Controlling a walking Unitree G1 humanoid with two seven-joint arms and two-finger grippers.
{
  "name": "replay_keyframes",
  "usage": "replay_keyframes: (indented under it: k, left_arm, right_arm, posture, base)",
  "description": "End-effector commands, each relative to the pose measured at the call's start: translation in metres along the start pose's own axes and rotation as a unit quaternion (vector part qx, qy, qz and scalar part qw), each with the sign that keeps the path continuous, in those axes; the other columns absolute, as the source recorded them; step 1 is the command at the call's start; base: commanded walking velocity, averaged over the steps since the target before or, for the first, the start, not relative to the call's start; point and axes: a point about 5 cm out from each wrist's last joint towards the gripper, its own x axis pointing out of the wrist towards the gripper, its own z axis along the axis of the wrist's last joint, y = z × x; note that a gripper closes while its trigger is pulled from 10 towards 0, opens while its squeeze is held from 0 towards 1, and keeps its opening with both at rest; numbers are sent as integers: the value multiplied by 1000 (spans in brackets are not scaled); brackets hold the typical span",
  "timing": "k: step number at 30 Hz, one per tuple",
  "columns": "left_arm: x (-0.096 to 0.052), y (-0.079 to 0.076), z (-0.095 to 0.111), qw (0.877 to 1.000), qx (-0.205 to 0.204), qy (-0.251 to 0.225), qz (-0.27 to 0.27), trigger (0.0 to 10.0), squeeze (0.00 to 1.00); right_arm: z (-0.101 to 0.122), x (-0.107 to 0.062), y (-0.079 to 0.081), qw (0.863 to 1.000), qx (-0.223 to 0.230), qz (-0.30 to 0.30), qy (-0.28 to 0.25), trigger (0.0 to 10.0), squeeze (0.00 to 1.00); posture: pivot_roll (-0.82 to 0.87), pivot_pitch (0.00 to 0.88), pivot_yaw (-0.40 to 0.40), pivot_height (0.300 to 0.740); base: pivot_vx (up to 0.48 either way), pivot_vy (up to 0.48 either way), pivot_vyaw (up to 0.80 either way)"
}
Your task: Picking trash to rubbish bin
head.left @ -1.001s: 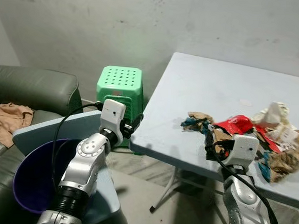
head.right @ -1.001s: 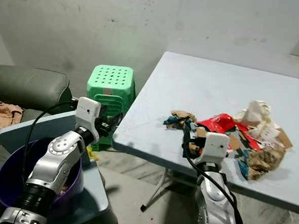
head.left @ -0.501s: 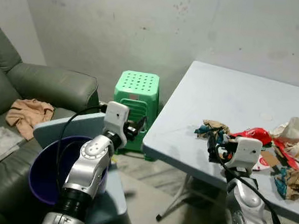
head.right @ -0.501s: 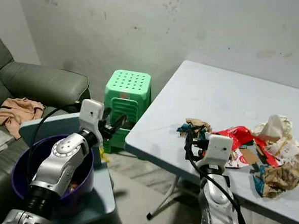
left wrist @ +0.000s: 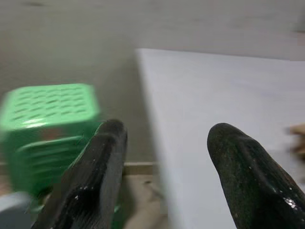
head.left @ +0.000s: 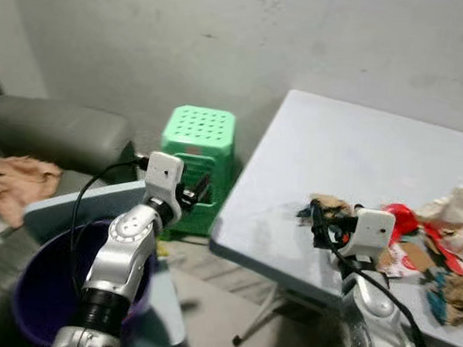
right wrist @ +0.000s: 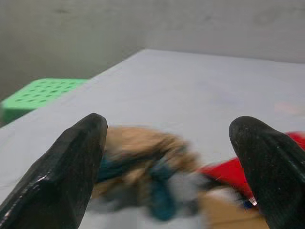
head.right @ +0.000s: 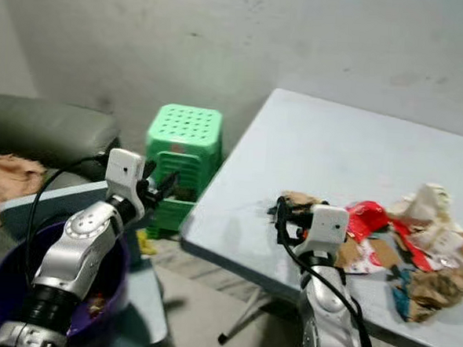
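Crumpled trash lies on the pale blue table [head.left: 336, 140]: a brown and teal wad [head.left: 329, 204] nearest the edge, a red wrapper [head.left: 401, 216] to the right of it, and a heap of paper and cardboard [head.left: 447, 250] at the right. My right gripper [head.left: 320, 223] is open just in front of the wad [right wrist: 147, 160], level with the tabletop and holding nothing. My left gripper [head.left: 196, 189] is open and empty, raised beyond the purple bin [head.left: 39, 291], pointing toward the green stool [left wrist: 47, 109]. Some rubbish lies in the bin's bottom [head.right: 96, 305].
The green plastic stool [head.left: 197, 144] stands between the bin and the table's near corner. A grey sofa [head.left: 53, 127] with a tan cloth [head.left: 14, 185] on it is at the left. The bin rests on a blue-grey slab [head.left: 96, 201]. Table legs [head.left: 258, 321] show below.
The whole picture has swung and blurred, so the camera moved. Both grippers keep much the same pose and stay open; the right one stays by the brown wad.
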Motion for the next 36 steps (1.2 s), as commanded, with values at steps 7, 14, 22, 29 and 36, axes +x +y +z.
replay_keyframes:
  k: [7, 14, 22, 29, 36]
  left_arm:
    - [-4, 0, 6, 999, 19, -11, -27, 10000, 0]
    - [-5, -21, -2, 993, 33, 1, -115, 10000, 0]
    - [-4, -25, -4, 993, 26, -5, -112, 10000, 0]
    - [-3, -24, -2, 994, 19, -12, -106, 10000, 0]
    - [-4, -23, 1, 994, 18, -21, -109, 10000, 0]
  right_arm:
    - [6, 1, 6, 1000, 7, 5, -11, 10000, 0]
    - [4, -3, 3, 1000, 8, 2, -8, 10000, 0]
    - [4, -8, -2, 1000, -2, -7, -8, 10000, 0]
    - [3, -10, -3, 1000, 15, -8, -3, 10000, 0]
    - [4, -9, -2, 1000, 13, -5, -4, 10000, 0]
  posture:
    - [-51, 0, -30, 740]
    - [-53, 0, -31, 740]
    - [-78, 0, -20, 740]
    - [-83, 0, -21, 740]
    - [-82, 0, -26, 740]
  base:
    - [0, 0, 0]
    - [0, 0, 0]
    - [0, 0, 0]
    - [0, 0, -577]
    - [0, -36, -706]
